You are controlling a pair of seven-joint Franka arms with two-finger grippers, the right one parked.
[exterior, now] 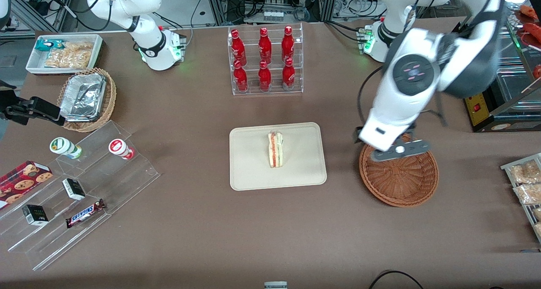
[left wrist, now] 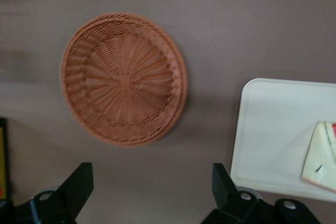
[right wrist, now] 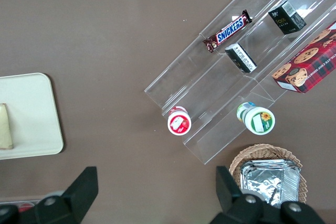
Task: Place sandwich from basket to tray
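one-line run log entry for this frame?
sandwich: on tray | basket: empty | gripper: open, holding nothing, above basket

The brown worktop (exterior: 190,221) carries a cream rectangular tray (exterior: 249,170), a reddish-brown round wicker basket (exterior: 401,183), a clear acrylic rack of 6 red bottles (exterior: 265,61) and a clear stepped snack stand (exterior: 84,196), with the open black claw (left wrist: 152,195) above.

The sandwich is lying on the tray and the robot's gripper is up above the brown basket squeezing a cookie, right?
Not quite. The gripper holds nothing: the left wrist view shows its fingers spread apart with only table between them. The rest is right: the sandwich lies on the tray, and the gripper is above the basket.
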